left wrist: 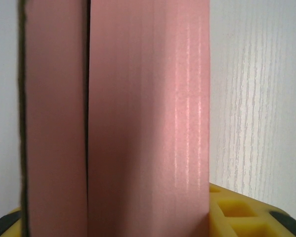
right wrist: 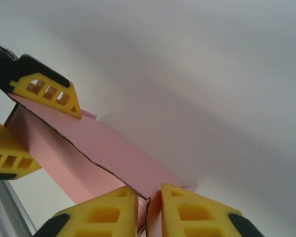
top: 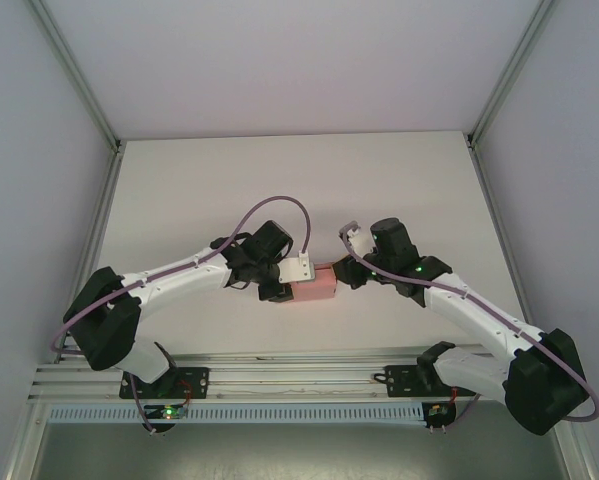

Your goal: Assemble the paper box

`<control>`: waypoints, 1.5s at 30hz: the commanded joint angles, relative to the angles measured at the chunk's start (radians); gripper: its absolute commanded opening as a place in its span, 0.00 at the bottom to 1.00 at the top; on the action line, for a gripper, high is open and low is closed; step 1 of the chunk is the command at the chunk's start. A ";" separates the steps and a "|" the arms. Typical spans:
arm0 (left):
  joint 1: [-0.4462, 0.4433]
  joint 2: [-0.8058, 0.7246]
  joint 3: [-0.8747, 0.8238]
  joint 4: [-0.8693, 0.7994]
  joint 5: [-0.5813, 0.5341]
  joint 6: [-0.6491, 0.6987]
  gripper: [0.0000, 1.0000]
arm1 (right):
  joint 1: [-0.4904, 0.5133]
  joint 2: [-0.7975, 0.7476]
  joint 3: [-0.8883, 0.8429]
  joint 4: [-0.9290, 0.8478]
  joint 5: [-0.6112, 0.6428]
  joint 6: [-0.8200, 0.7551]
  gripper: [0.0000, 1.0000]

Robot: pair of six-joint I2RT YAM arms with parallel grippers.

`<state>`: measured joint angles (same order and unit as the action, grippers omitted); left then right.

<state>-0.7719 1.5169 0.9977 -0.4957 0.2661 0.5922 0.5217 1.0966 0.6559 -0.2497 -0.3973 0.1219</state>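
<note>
The right jaws are pinched together on a thin card edge at the right end of the paper box (right wrist: 123,153). The left jaws clamp across its left end, likely steadying it so the flap can be tucked. One pink box is held up over the desk's (top: 279,190) near middle, between two arms.

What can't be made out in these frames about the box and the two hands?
- Top external: the paper box is small; left hand and right hand cover its ends, so flaps are unreadable.
- Left wrist: box too close and blurred; it hides most of the fingers.
- Right wrist: the bottom edge cuts off the right hand's pads; the box's underside is hidden.
</note>
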 commanded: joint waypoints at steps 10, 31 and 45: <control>-0.001 0.054 0.047 -0.083 -0.053 -0.005 0.44 | 0.056 -0.041 0.038 0.020 -0.037 0.311 0.01; -0.016 0.072 0.057 -0.078 -0.087 -0.009 0.44 | -0.047 -0.008 0.065 0.081 -0.293 0.752 0.10; -0.017 0.081 0.059 -0.078 -0.090 -0.006 0.44 | -0.119 -0.025 0.031 0.119 -0.308 0.816 0.02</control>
<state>-0.7837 1.5604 1.0592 -0.5461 0.2241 0.5987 0.4011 1.1030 0.6392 -0.1642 -0.6186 0.9764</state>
